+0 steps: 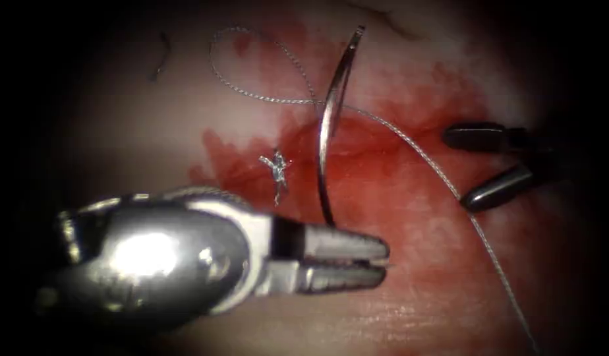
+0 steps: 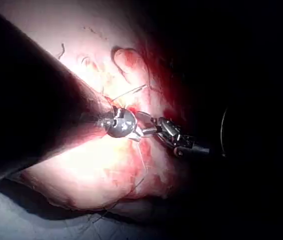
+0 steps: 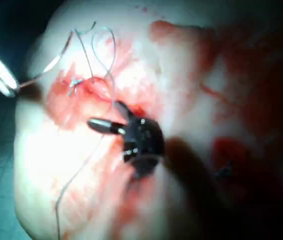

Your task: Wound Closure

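Steel needle (image 1: 331, 125) clamped near one end in left pincer (image 1: 383, 258); right pincer (image 1: 459, 168) apart, empty, beside thread (image 1: 410, 142).

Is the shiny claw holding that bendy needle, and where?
Yes: the left tool, jaws shut, holds the needle near one end. The right tool, jaws open, holds nothing.

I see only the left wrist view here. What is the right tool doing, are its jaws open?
Observer: In the endoscope view the right tool is right of the cut, jaws open, holding nothing.
Operator: And the needle, is it in the tissue?
Observer: It seems free. The left tool holds the needle near one end, jaws shut, and the rest arcs above the tissue.
Operator: Where does the thread run?
Observer: The thread crosses the needle and passes the right tool's lower jaw.
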You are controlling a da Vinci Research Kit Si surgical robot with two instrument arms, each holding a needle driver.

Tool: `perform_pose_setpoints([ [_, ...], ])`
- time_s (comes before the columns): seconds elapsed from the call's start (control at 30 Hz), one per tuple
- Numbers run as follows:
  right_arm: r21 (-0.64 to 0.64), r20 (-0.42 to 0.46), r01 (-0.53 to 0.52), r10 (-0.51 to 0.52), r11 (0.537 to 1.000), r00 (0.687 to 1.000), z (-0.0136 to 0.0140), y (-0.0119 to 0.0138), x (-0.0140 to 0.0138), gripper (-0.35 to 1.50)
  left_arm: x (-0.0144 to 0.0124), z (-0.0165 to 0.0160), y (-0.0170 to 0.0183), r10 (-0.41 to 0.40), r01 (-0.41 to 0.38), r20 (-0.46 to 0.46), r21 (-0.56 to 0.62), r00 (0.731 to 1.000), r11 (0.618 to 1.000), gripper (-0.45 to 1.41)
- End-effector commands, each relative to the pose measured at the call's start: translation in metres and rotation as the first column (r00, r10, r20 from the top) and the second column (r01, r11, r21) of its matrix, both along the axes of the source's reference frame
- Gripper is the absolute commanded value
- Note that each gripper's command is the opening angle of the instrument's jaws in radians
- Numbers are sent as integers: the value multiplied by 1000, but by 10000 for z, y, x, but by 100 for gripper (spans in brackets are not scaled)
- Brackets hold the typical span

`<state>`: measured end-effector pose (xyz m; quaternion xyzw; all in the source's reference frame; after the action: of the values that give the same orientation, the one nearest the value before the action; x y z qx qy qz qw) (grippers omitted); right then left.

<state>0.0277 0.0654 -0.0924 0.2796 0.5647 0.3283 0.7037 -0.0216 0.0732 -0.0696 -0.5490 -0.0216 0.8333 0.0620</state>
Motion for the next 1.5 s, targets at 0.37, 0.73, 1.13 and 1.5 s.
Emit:
perform_pose_setpoints([
  [0.37,262,-54,-107,125,959,991,-71,16,11,115,3,53,16,23,-25,-26,-90,999,996,-35],
  [0.73,328,-49,-131,155,936,987,-48,12,41,113,-2,86,7,128,-109,76,-217,989,970,-35],
  [1.13,374,-37,-134,160,918,986,-4,-6,66,113,-20,71,-3,189,-145,152,-260,970,955,-35],
  [1.5,473,-29,-147,183,868,983,-3,-9,79,113,-22,78,-3,214,-162,165,-283,963,945,-35],
])
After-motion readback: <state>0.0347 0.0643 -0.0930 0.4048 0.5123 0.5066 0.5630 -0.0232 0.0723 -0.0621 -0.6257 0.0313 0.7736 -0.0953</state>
